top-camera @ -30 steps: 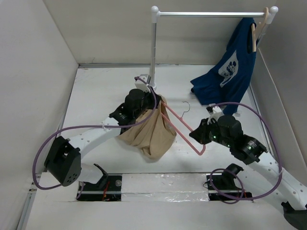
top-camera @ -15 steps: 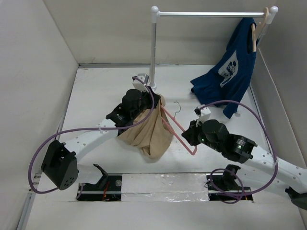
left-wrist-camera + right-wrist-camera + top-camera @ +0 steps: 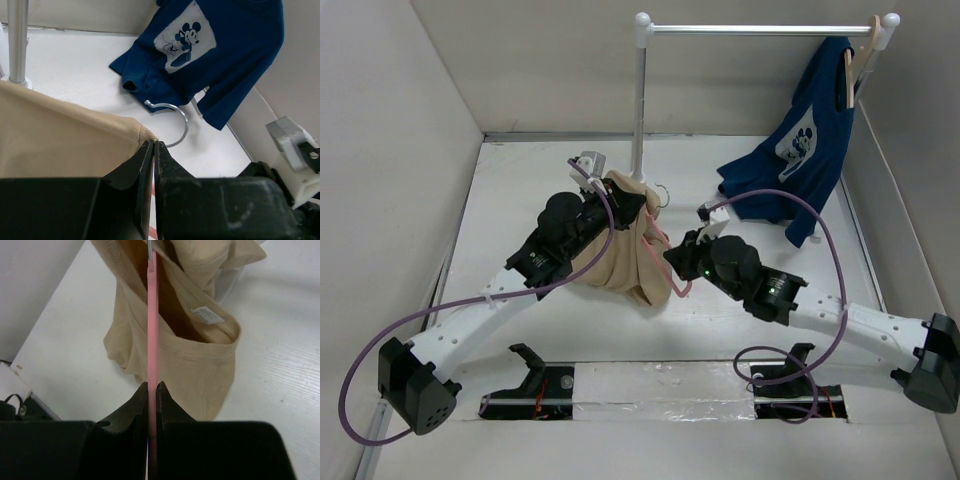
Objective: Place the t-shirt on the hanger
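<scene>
- Right gripper is being kept clamped on the pink hanger, which is being driven leftward, compared with a second ago, into the tan t-shirt.
- Left gripper is being held pinched on an edge of the t-shirt, and the garment is being carried up toward the rail post.
- Beyond the fabric, the hanger's metal hook is now being exposed near the blue shirt; threading is being judged well advanced, with the shoulders not yet seated.
</scene>
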